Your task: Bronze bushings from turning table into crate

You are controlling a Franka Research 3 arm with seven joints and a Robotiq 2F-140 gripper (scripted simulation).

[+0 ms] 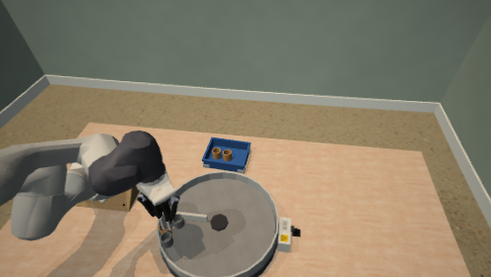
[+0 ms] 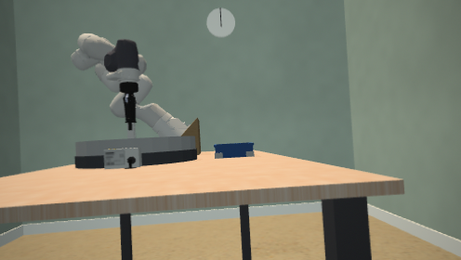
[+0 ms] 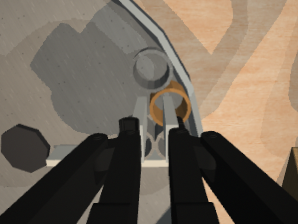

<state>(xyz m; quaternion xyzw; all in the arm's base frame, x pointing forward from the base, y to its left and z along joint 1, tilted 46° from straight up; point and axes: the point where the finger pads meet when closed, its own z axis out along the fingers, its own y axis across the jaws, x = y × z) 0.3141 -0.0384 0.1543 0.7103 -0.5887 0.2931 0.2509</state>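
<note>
Worktop (image 1: 346, 198) (image 2: 279, 174) (image 3: 255, 60). My black end effector (image 1: 168, 226) (image 2: 132, 135) (image 3: 154, 110) points down inside the rim of the round grey turning table (image 1: 247, 198) (image 2: 158, 145) (image 3: 60, 110). Fingers nearly pressed together, slim gap, nothing pinched that I can make out. 1 open-topped bronze bushing (image 1: 162, 230) (image 3: 188, 106) sits at my fingertips, near the rim; contact: cannot tell. 1 grey steel bushing (image 1: 166, 239) (image 3: 151, 69) stands just beside it; another steel bushing (image 1: 178, 222) is by the pale bar (image 1: 195, 217) (image 3: 75, 156). Blue crate (image 1: 240, 160) (image 2: 233, 150): 2 bronze bushings (image 1: 217, 153) inside, upright, side by side.
</note>
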